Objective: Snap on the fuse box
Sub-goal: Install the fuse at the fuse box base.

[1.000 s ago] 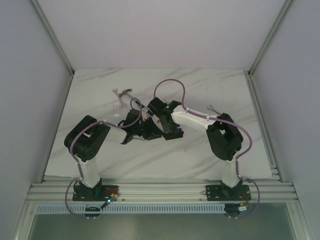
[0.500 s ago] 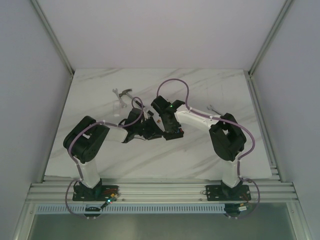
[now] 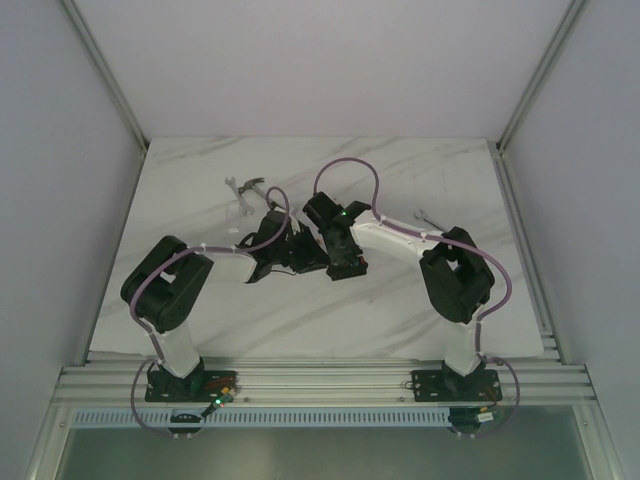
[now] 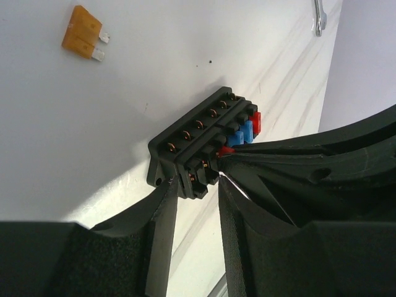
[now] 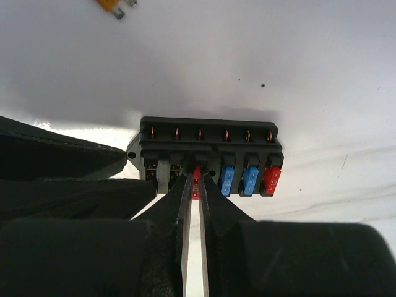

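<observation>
1. Top external: find left gripper (image 3: 298,256) and right gripper (image 3: 342,266) tip to tip near the middle of the table (image 3: 450,170); treat the part between them as hidden
2. Left wrist: locate the fuse box (image 4: 198,139) flat on the table, the left fingers apart at its near end, not clamping it; note one orange fuse (image 4: 82,33) lying loose
3. Right wrist: read the right fingers (image 5: 179,204) as nearly together, pinched on a red fuse (image 5: 197,178) partly entered beside the blue fuses (image 5: 238,179); count those two and a seated red fuse (image 5: 271,179) as done; judge press-home and two bare slots outstanding
</observation>
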Available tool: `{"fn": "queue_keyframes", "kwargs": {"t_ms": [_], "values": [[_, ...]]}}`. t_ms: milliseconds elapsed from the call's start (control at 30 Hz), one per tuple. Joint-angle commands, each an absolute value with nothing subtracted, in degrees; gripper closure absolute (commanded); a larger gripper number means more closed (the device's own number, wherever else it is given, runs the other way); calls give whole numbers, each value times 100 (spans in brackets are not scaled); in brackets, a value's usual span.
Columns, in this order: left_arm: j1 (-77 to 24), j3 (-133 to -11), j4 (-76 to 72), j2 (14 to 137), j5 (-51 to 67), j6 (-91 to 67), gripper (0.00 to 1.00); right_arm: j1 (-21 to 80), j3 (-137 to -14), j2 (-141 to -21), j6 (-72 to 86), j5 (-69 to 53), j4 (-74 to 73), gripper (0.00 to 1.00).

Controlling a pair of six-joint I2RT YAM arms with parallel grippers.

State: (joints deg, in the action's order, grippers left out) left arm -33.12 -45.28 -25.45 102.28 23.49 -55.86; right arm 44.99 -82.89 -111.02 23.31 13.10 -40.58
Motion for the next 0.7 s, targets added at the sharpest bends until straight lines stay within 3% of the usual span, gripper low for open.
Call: {"fn": "queue_keyframes", "kwargs": {"t_ms": [0,367,667], "values": [[-3348,-4653,-2324,10368,2256,-5490,59,4535,-7937,-11357,2320,809,-4285,100],[-3401,-4699,-1883,10359,2009,-5319,63,4500,-7908,-11335,2286,803,-4282,100],[-3445,-4831,-1817,10328,1996,-5278,58,4500,-7866,-11388,2252,745,-4277,100]]}}
